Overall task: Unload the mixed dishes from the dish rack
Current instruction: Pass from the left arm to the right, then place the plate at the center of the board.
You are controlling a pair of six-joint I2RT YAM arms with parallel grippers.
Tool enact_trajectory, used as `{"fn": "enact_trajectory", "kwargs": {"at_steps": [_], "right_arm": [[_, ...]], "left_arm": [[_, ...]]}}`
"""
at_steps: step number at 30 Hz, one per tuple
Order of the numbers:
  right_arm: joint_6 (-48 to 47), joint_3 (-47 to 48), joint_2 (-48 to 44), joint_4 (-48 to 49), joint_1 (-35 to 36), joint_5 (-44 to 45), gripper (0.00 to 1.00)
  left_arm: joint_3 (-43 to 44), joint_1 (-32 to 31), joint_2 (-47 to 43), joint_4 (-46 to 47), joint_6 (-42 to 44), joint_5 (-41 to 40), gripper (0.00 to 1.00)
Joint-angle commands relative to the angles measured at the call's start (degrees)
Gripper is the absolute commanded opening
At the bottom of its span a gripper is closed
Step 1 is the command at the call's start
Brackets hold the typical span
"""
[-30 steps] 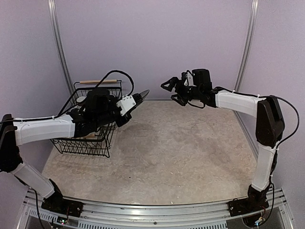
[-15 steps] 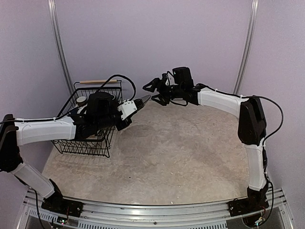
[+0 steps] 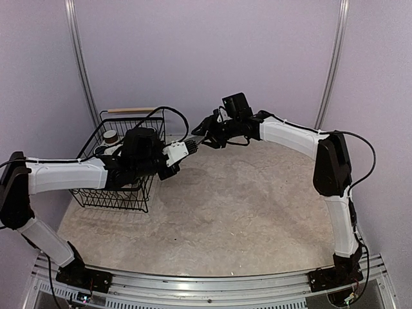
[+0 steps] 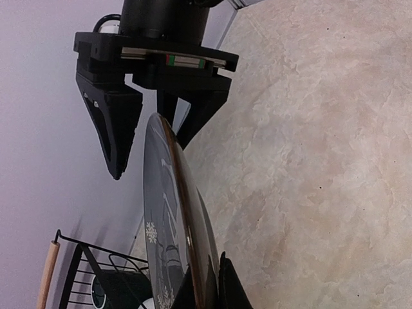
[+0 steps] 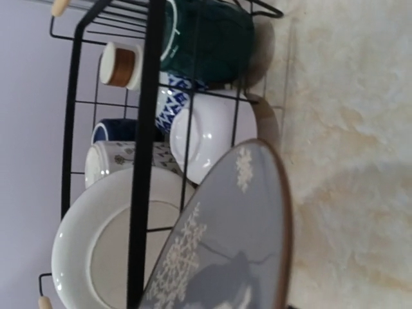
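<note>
A grey-blue plate (image 4: 170, 219) with white snowflake print and a brown rim hangs edge-up over the table, just right of the dish rack (image 3: 109, 196). My left gripper (image 4: 209, 290) is shut on its near rim. At the far rim my right gripper (image 4: 151, 158) straddles the plate, one finger on each side, jaws still apart with a gap on one side. In the top view the left gripper (image 3: 185, 149) and right gripper (image 3: 206, 134) meet at the plate (image 3: 195, 143). The right wrist view fills with the plate (image 5: 232, 238) and the rack (image 5: 143, 129) behind it.
Inside the rack stand a white plate (image 5: 96, 238), a white bowl (image 5: 212, 138), a dark green mug (image 5: 212, 38), a small brown-white cup (image 5: 119, 64), a blue patterned mug (image 5: 170, 103) and a dark blue mug (image 5: 112, 129). A wooden handle (image 3: 132, 110) tops the rack's far side. Beige tabletop (image 3: 257, 199) lies to the right.
My right arm has swung left to the plate and its jaws have narrowed around the far rim. The left arm has kept its grip and dipped slightly.
</note>
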Motion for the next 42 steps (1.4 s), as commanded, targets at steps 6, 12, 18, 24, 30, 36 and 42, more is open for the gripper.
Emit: {"fn": "enact_trajectory", "kwargs": {"at_steps": [6,12,18,24,30,36,42], "right_arm": [[3.6,4.6,2.7,-10.9,0.5,-3.6,0.46],[5.3,6.0,4.9,-13.4,1.3,-6.0,0.43],[7.5,4.3,4.8,-11.6,2.3,-6.5,0.24],[10.2,-1.2,0.8,-6.4,1.3,-4.8,0.0],[8.1,-8.9,-5.9,0.3,-1.4,0.8,0.0],[1.0,-24.1,-14.1,12.6,-6.3,2.8,0.0],[-12.2,-40.0,-20.9,27.6,-11.5,3.1,0.0]], "left_arm": [[4.4,-0.7,1.3,3.1,3.9,-4.0,0.0],[4.5,-2.2,2.0,3.1,5.1,-4.5,0.0],[4.6,-3.2,2.7,3.1,5.0,-5.0,0.0],[7.1,-3.3,2.6,-0.2,-0.3,-5.5,0.34],[10.1,-3.3,-0.3,-7.1,-8.4,-1.8,0.9],[14.3,-2.3,-4.1,-15.9,-19.8,6.4,0.99],[18.0,-0.6,-7.3,-18.5,-29.7,7.0,0.99]]}}
